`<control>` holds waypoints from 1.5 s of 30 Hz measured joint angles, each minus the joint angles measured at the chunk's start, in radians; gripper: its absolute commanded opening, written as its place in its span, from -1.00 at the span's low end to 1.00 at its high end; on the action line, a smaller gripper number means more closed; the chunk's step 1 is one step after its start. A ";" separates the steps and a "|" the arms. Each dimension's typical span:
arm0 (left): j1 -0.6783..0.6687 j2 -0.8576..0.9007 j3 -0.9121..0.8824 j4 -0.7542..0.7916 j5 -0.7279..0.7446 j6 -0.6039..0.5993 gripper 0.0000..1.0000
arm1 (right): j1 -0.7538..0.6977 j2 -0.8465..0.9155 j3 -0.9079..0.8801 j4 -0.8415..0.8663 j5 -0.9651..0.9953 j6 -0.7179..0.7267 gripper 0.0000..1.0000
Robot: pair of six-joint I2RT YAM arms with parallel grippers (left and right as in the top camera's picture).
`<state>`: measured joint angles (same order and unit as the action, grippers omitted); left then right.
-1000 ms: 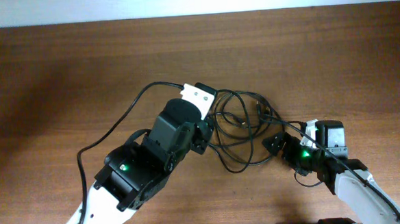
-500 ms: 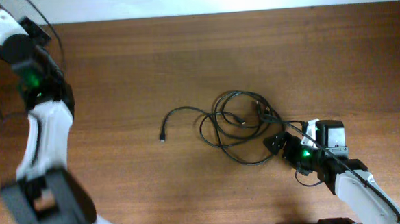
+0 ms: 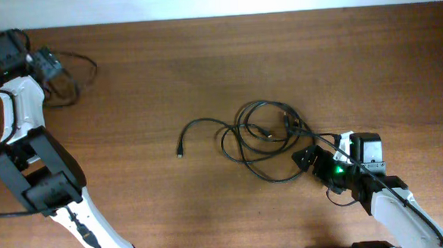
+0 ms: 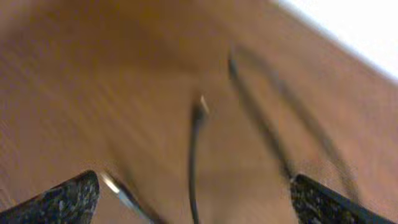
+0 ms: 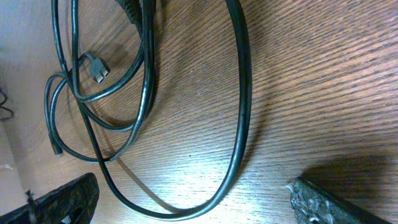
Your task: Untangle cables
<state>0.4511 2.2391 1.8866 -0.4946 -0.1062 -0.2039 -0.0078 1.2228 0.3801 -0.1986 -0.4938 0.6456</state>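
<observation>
The dark bundle of cables point(image 3: 264, 139) lies looped in the middle of the table, with one free plug end point(image 3: 180, 153) trailing to its left. My right gripper point(image 3: 308, 158) rests open at the bundle's right edge. In the right wrist view one cable loop point(image 5: 241, 118) curves between its spread fingers point(image 5: 65, 200), and a small plug point(image 5: 99, 70) lies further in. My left gripper point(image 3: 49, 63) is at the far left back corner, open. A separate thin black cable point(image 3: 79, 74) lies in loops beside it. The left wrist view is blurred, with a cable end point(image 4: 198, 113) ahead of the wide-apart fingers point(image 4: 68, 198).
The table's back edge point(image 3: 216, 18) meets a white wall just behind the left gripper. The left arm point(image 3: 37, 160) stretches along the left side of the table. The right arm point(image 3: 393, 206) enters from the front right corner.
My left arm has swung from the bundle in the middle to the far left back corner and its jaws have opened. A cable now lies beside it. The right arm has not moved.
</observation>
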 measured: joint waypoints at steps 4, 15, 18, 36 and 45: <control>-0.031 -0.150 -0.005 -0.240 0.375 -0.074 0.98 | 0.000 0.001 0.001 0.000 0.000 0.000 0.97; -0.164 -1.474 -0.848 -0.145 0.503 -0.096 0.98 | 0.000 0.000 0.000 0.000 0.003 0.001 0.97; -0.245 -1.528 -1.057 -0.127 0.562 -0.134 0.98 | 0.000 0.000 0.000 0.000 0.003 0.000 0.97; -1.120 -0.888 -1.088 -0.036 0.232 -0.430 0.98 | 0.000 0.000 0.000 0.000 0.004 0.000 0.97; -1.120 -0.888 -1.088 0.029 0.309 -0.430 0.98 | 0.000 0.000 0.000 0.000 0.004 0.000 0.97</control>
<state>-0.6693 1.3506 0.7982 -0.4652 0.2028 -0.6338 -0.0078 1.2228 0.3805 -0.1982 -0.4896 0.6456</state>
